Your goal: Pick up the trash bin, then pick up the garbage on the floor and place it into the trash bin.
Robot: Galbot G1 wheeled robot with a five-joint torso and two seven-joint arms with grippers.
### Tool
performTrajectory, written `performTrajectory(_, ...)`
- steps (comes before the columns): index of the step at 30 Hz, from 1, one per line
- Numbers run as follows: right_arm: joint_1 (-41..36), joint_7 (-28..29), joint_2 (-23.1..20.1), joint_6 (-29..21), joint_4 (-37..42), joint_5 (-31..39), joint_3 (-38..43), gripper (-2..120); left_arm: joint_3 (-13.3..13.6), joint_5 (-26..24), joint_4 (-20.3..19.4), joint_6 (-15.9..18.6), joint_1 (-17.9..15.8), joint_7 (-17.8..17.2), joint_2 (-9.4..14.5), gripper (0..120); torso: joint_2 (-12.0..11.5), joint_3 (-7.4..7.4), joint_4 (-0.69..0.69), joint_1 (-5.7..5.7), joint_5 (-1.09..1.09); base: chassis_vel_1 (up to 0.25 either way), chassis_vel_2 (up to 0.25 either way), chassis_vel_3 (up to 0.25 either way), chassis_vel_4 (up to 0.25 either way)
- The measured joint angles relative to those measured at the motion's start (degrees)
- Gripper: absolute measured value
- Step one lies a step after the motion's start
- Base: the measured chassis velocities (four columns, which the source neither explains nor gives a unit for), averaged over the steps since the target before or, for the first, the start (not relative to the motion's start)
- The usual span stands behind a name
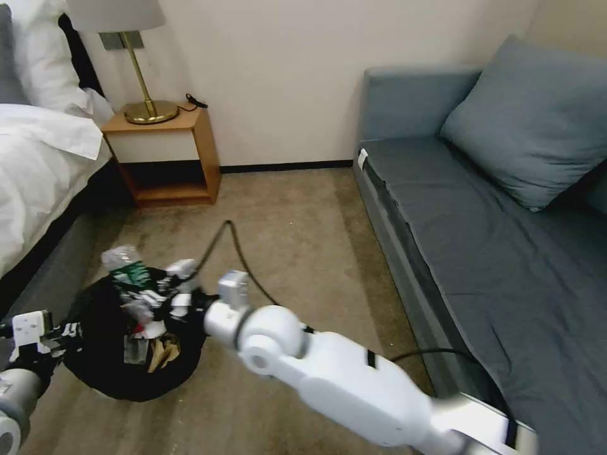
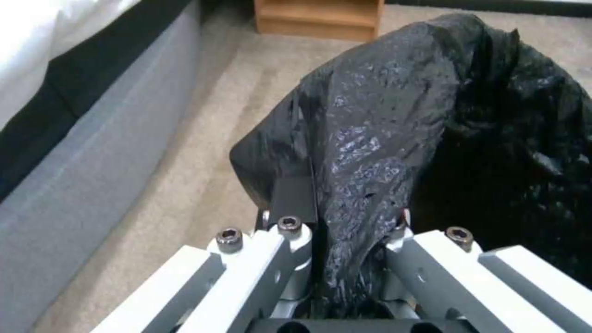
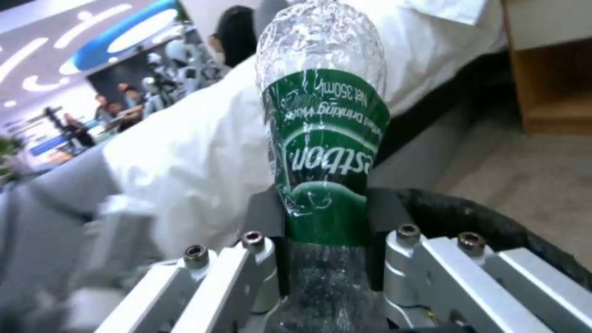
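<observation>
Clear plastic bottle w/ green label (image 3: 323, 152) sits clamped between the right gripper's (image 1: 165, 292) two dark pads, which press on the label's lower part. In the head view the bottle (image 1: 126, 265) hangs over the far rim of the round bin w/ wrinkly glossy black bag liner (image 1: 95, 354). Its long axis runs straight out from the gripper, free end pointing toward the white-sheeted bed (image 1: 38, 164). The bin's open mouth lies directly under gripper and bottle, so the drop looks to be straight down, not sideways. Inside the bin: brown paper scrap (image 1: 163, 351) and other litter, too small to sort. Left gripper (image 2: 345, 240) is at the bin's near-left rim, jaws closed on a fold of the black liner (image 2: 382, 138). Bin sits low over beige carpet (image 1: 303, 227), between bed and grey sofa (image 1: 480, 253).
</observation>
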Motion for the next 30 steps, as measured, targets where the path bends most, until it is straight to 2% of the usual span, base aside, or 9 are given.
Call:
performTrajectory(8,-0.9,1.1,0.9,-0.6,-1.5,1.6,1.3,25,0.0,0.1,-0.4,0.0,0.0,0.0,-0.3,7,0.0,0.0,-0.02,0.0,0.01,0.0,0.0,0.0,0.0)
performTrajectory(9,-1.0,1.2,1.0,-0.9,-1.5,1.8,1.2,31,0.1,0.2,-0.4,0.0,-0.2,0.0,-0.2,7,0.0,0.0,-0.02,0.0,0.0,0.0,0.0,0.0,0.0)
performTrajectory(10,-1.6,1.4,0.8,-1.4,-1.3,2.4,1.2,47,0.1,0.2,-0.7,0.0,-0.3,0.0,-0.1,7,0.0,0.0,-0.02,0.0,0.01,0.0,0.0,0.0,0.0)
performTrajectory(16,-2.0,1.4,0.2,-1.6,-1.1,2.5,1.1,62,0.1,0.1,-0.8,0.1,-0.3,0.1,-0.1,7,0.0,0.0,-0.02,0.0,0.01,0.0,0.0,0.0,0.0)
performTrajectory(18,-2.4,1.4,-0.1,-1.9,-0.8,2.5,1.1,75,0.1,0.1,-0.8,0.1,-0.4,0.1,-0.1,7,0.0,0.0,-0.02,0.0,0.02,0.0,0.0,0.0,0.0)
performTrajectory(20,-2.5,1.3,-0.4,-2.0,-0.7,2.5,1.1,83,0.1,0.1,-0.8,0.1,-0.6,0.1,-0.2,7,0.0,0.0,-0.02,0.0,0.02,0.0,0.0,0.0,0.0)
performTrajectory(21,-2.5,1.3,-0.4,-2.0,-0.7,2.5,1.1,83,0.1,0.1,-0.8,0.1,-0.6,0.1,-0.2,7,0.0,0.0,-0.02,0.0,0.02,0.0,0.0,0.0,0.0)
performTrajectory(24,-2.8,1.3,-0.9,-2.1,-0.4,2.4,1.3,97,0.3,-0.1,-0.7,0.1,-0.7,0.1,-0.2,7,0.0,0.0,-0.02,0.0,0.02,0.0,0.0,0.0,0.0)
performTrajectory(30,-3.8,1.3,-2.5,-1.6,1.2,-1.0,2.3,100,0.3,-1.9,0.5,0.2,-1.2,-0.5,-0.2,7,0.0,0.0,0.0,0.0,0.02,0.0,0.0,0.0,0.0)
